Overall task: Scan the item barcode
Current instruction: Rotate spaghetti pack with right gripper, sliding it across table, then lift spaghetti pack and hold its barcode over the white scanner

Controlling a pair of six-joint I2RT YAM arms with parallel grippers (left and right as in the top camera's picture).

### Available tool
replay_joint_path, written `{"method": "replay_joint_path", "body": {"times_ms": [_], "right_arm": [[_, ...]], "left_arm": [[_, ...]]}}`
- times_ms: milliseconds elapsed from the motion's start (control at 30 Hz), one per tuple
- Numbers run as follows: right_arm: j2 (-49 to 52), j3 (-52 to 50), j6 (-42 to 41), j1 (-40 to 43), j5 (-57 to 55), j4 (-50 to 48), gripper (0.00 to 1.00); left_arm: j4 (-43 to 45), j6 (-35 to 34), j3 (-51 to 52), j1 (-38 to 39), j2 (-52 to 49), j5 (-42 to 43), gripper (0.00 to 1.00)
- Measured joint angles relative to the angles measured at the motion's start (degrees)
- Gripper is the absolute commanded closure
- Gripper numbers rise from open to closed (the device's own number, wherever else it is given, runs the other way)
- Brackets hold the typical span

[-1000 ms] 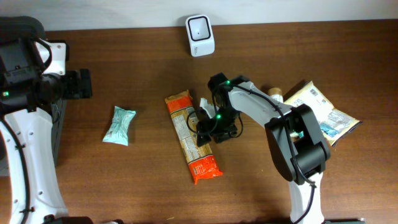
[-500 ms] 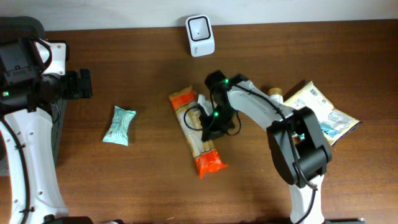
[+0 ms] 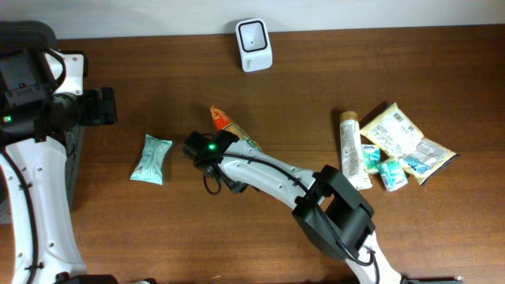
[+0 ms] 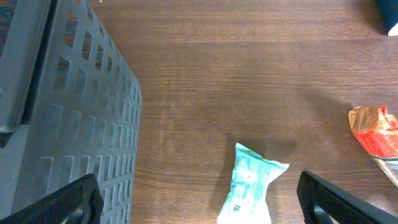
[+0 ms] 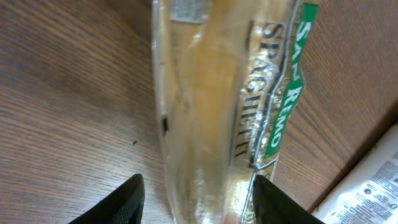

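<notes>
The brown wooden table [image 3: 442,71] meets a pale wall along its far edge; bare wood lies open across the near left, the far right and the strip between packet and scanner. The white right arm [image 3: 268,173] stretches diagonally from the near right towards centre-left. A grey plastic lattice basket [image 4: 74,112] takes up the left edge. The left gripper [image 4: 199,208] hangs beside it, fingers spread wide with nothing between them. The long clear plastic spaghetti packet with an orange end [image 3: 222,120] lies slantwise left of centre, orange end towards the far edge, the rest hidden beneath the arm. Up close it shows pale strands through the film, a green band lettered SAN REMO and the word SPAGHETTI. The right gripper [image 5: 199,199] straddles it, one finger at each long side; whether they pinch it cannot be told. Yellowish crinkled bags [image 3: 394,130] and a white tube [image 3: 350,150] crowd the right side. The white box-shaped scanner [image 3: 254,34] stands by the far edge, well apart from the packet. A mint-green foil pouch [image 3: 150,158] lies between basket and packet, and small teal packets [image 3: 387,170] sit just beside the tube
</notes>
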State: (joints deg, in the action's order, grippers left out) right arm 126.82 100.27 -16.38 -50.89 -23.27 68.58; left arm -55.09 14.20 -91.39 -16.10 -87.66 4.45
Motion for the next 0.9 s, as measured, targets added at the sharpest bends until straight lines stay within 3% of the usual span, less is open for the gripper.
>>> {"method": "replay_joint_path", "body": {"times_ms": [167, 200, 267, 300, 333, 400, 467, 667, 900], "right_arm": [[0.0, 2.5, 3.4, 8.0, 9.7, 0.1, 0.11], [0.0, 2.5, 3.5, 9.5, 11.0, 0.1, 0.11], [0.0, 0.6, 7.1, 12.7, 16.8, -2.0, 0.19], [0.0, -1.1, 8.7, 14.0, 20.5, -3.1, 0.33], [0.0, -2.8, 9.6, 15.1, 23.1, -3.5, 0.54], [0.0, -4.5, 10.9, 16.9, 27.4, -3.9, 0.82], [-0.9, -4.6, 12.0, 18.2, 30.8, -3.8, 0.96], [-1.2, -4.6, 12.2, 18.9, 36.5, -4.2, 0.96], [-18.9, -4.3, 23.7, 27.3, 64.9, -1.1, 0.96]], "left_arm": [[0.0, 0.0, 0.0, 0.0, 0.0, 0.0, 0.01], [0.0, 0.0, 0.0, 0.0, 0.0, 0.0, 0.01], [0.0, 0.0, 0.0, 0.0, 0.0, 0.0, 0.01], [0.0, 0.0, 0.0, 0.0, 0.0, 0.0, 0.01], [0.0, 0.0, 0.0, 0.0, 0.0, 0.0, 0.01], [0.0, 0.0, 0.0, 0.0, 0.0, 0.0, 0.01], [0.0, 0.0, 0.0, 0.0, 0.0, 0.0, 0.01], [0.0, 0.0, 0.0, 0.0, 0.0, 0.0, 0.01], [0.0, 0.0, 0.0, 0.0, 0.0, 0.0, 0.01]]}}
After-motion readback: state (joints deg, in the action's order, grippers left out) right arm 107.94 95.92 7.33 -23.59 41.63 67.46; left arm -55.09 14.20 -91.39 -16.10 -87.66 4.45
